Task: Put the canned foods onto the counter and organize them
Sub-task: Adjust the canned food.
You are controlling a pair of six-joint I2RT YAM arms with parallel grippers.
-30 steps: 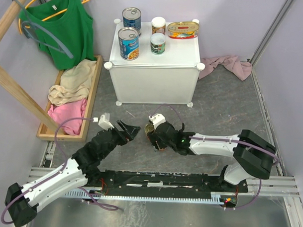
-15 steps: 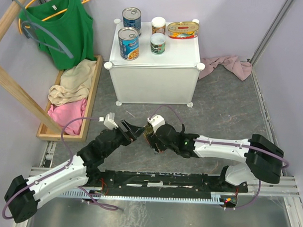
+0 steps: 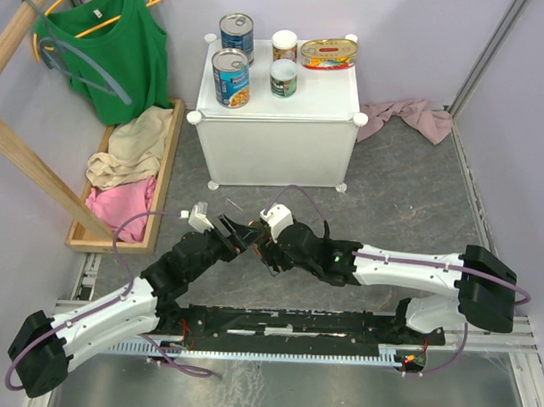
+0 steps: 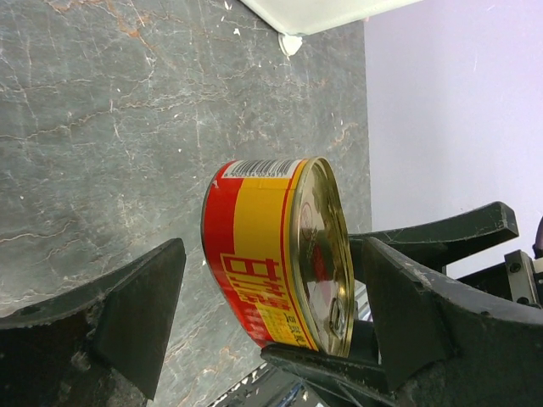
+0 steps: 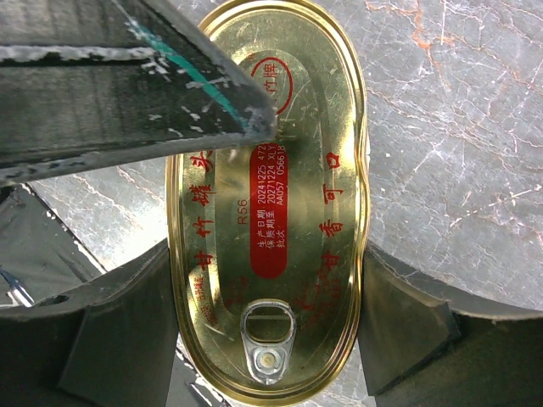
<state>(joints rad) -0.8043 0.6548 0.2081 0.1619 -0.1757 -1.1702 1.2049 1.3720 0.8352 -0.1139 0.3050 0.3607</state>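
A flat oval gold tin (image 5: 267, 195) with a red and yellow label (image 4: 276, 254) hangs just above the grey floor, my right gripper (image 5: 267, 263) shut on its long sides. My left gripper (image 4: 271, 253) is open and straddles the same tin. One finger stands close to the lid and the other stands apart from the base. In the top view both grippers meet in front of the counter (image 3: 275, 123), the left gripper (image 3: 240, 234) beside the right gripper (image 3: 266, 243). On the counter stand two tall blue cans (image 3: 230, 77), two small white-topped cans (image 3: 283, 77) and another oval tin (image 3: 328, 54).
A wooden tray of clothes (image 3: 130, 172) lies at the left, with a green top (image 3: 117, 46) on a hanger above it. A pink cloth (image 3: 409, 114) lies right of the counter. Purple walls close in both sides.
My left gripper has swung right and forward until its open jaws span the tin. My right arm has carried the tin slightly left to meet it.
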